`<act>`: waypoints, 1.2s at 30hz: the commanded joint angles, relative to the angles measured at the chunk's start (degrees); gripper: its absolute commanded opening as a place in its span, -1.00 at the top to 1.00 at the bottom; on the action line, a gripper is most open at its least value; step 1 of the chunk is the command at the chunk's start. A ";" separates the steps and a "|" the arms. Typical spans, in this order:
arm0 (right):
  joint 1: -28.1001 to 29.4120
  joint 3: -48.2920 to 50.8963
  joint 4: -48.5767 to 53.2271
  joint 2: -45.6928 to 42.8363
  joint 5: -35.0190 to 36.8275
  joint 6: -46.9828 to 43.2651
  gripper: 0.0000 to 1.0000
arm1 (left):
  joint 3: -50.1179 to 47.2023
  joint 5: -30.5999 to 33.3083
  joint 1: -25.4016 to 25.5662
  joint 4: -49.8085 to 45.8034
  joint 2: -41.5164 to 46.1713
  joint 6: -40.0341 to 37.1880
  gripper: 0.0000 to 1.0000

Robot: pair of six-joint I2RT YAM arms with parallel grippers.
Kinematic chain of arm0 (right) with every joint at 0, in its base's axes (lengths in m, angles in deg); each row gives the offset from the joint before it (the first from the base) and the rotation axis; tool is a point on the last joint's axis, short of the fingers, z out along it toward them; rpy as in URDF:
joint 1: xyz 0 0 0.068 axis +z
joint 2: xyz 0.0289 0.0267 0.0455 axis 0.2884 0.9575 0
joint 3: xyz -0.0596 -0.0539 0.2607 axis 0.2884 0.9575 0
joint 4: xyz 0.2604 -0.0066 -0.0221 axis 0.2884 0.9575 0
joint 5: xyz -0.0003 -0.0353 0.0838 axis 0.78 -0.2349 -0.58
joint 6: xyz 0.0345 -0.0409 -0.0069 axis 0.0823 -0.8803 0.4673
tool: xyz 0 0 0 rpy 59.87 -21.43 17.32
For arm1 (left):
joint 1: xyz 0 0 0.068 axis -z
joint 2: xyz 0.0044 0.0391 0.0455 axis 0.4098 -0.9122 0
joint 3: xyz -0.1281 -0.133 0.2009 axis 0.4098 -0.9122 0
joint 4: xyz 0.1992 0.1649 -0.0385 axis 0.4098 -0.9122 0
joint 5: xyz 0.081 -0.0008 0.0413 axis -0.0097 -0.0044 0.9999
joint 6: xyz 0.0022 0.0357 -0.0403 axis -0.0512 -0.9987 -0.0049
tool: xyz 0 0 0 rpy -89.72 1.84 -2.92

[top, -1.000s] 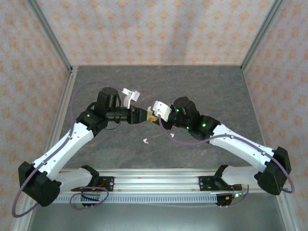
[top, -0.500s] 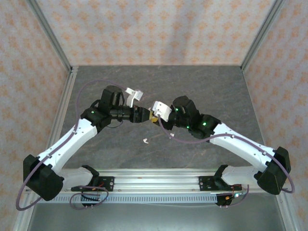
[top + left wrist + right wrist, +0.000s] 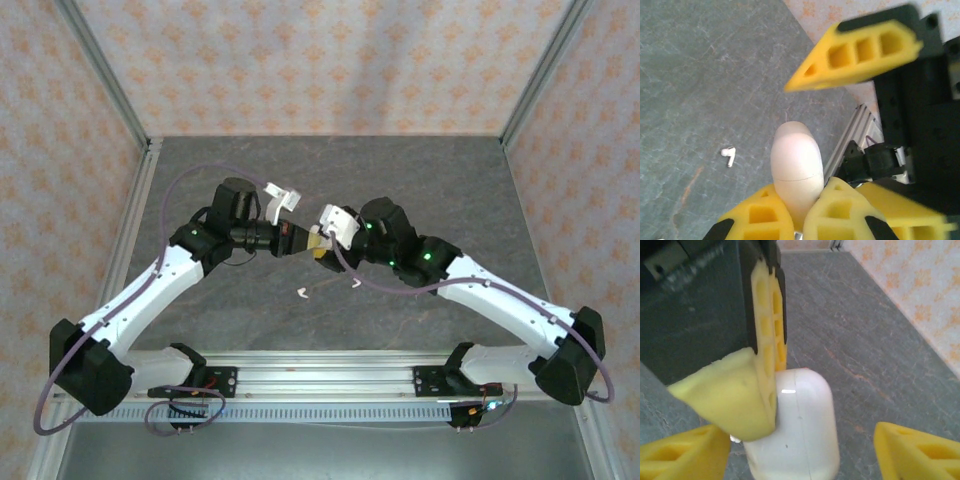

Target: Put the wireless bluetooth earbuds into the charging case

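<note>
A closed white charging case (image 3: pixel 796 165) hangs above the table between the two arms. My left gripper (image 3: pixel 802 189) is shut on its lower end, the yellow fingers (image 3: pixel 747 385) pinching one side of the case (image 3: pixel 802 430). My right gripper (image 3: pixel 800 442) stands open around the case, its fingertips well apart and off the shell. From above, the left gripper (image 3: pixel 299 241) and the right gripper (image 3: pixel 322 244) meet tip to tip at mid-table. A white earbud (image 3: pixel 300 292) lies on the table below them, and another earbud (image 3: pixel 356 285) lies to its right. The left wrist view catches one earbud (image 3: pixel 729 156).
Grey stone-pattern table (image 3: pixel 420 190) with patterned walls on three sides and metal frame posts at the corners. An aluminium rail (image 3: pixel 320 375) runs along the near edge by the arm bases. Purple cables loop off both arms.
The right gripper has opened off the case, and the left gripper has closed on it. Both arms stayed close together at mid-table.
</note>
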 commanded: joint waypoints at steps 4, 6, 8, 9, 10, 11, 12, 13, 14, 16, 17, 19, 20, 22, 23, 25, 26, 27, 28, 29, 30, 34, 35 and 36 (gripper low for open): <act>-4.64 -1.52 -1.45 -7.33 -11.11 15.13 -0.59 | -10.30 1.67 -0.60 11.81 8.69 -9.17 1.00; -4.87 -1.19 0.47 -7.30 -11.16 14.94 -0.60 | -12.70 1.13 -0.61 14.72 11.12 -10.76 1.00; -5.03 -0.87 1.33 -6.78 -12.29 14.83 -0.60 | -13.78 -0.28 -0.52 15.65 12.90 -12.56 1.00; -5.09 -0.86 1.37 -6.42 -13.12 14.82 -0.60 | -13.91 -1.00 -0.59 15.54 13.36 -13.20 1.00; -5.07 -0.86 1.37 -5.94 -13.99 14.81 -0.60 | -13.90 -1.55 -0.63 15.07 13.72 -13.77 1.00; -5.10 -0.94 1.12 -5.41 -14.88 14.76 -0.61 | -13.82 -1.95 -0.55 14.65 13.92 -14.18 1.00; -5.05 -0.92 0.81 -4.95 -15.54 14.66 -0.61 | -13.73 -2.09 -0.52 14.24 14.05 -14.46 1.00; -5.10 -1.03 0.53 -4.35 -16.34 14.54 -0.61 | -13.64 -2.10 -0.50 13.86 14.16 -14.67 1.00; -5.10 -1.17 0.35 -3.69 -17.21 14.43 -0.62 | -13.63 -2.23 -0.58 13.78 14.27 -14.82 1.00; -5.10 -1.28 0.03 -2.59 -19.00 14.55 -0.62 | -13.83 -2.68 -0.50 14.16 14.36 -14.83 1.00; -5.10 -1.38 -0.22 -2.00 -19.78 14.75 -0.62 | -13.86 -3.09 -0.54 14.39 14.37 -14.85 1.00; -5.16 -1.71 -0.49 -1.02 -19.91 15.23 -0.63 | -13.94 -3.84 -0.49 14.78 14.37 -14.82 1.00; -5.38 -2.03 -0.55 -0.48 -19.30 15.70 -0.63 | -13.94 -4.02 -0.48 14.87 14.37 -14.89 1.00; -6.70 -2.97 -0.41 0.99 -19.26 17.16 -0.62 | -14.03 -4.43 -0.49 14.87 14.48 -15.17 1.00; -7.71 -3.51 -0.40 1.97 -19.80 18.12 -0.61 | -14.13 -4.57 -0.50 14.86 14.62 -15.33 1.00; -9.79 -4.34 -0.54 3.33 -22.11 19.68 -0.60 | -14.27 -4.74 -0.53 14.79 14.96 -15.65 1.00; -10.80 -4.75 -0.93 3.83 -23.45 20.65 -0.60 | -14.41 -4.83 -0.46 14.77 15.15 -15.78 1.00; -11.73 -4.94 -1.48 4.20 -24.76 21.56 -0.60 | -14.51 -4.75 -0.55 14.49 15.33 -16.05 1.00; -12.62 -5.03 -2.15 4.55 -25.78 22.61 -0.59 | -14.46 -4.66 -0.48 14.14 15.50 -16.33 1.00; -13.11 -5.20 -2.65 4.75 -25.92 23.30 -0.59 | -14.45 -4.57 -0.49 13.77 15.59 -16.73 1.00; -13.39 -5.56 -2.39 4.95 -26.12 23.35 -0.59 | -14.56 -4.49 -0.47 13.52 15.68 -17.01 1.00; -13.84 -7.23 -0.87 6.21 -26.29 23.40 -0.59 | -15.37 -4.57 -0.53 13.91 16.01 -17.05 1.00; -13.94 -7.79 -0.02 6.72 -26.15 23.44 -0.59 | -15.41 -4.36 -0.50 13.92 16.06 -17.01 1.00; -14.04 -8.54 1.12 7.17 -26.14 23.44 -0.58 | -15.49 -3.92 -0.50 13.62 16.12 -17.09 1.00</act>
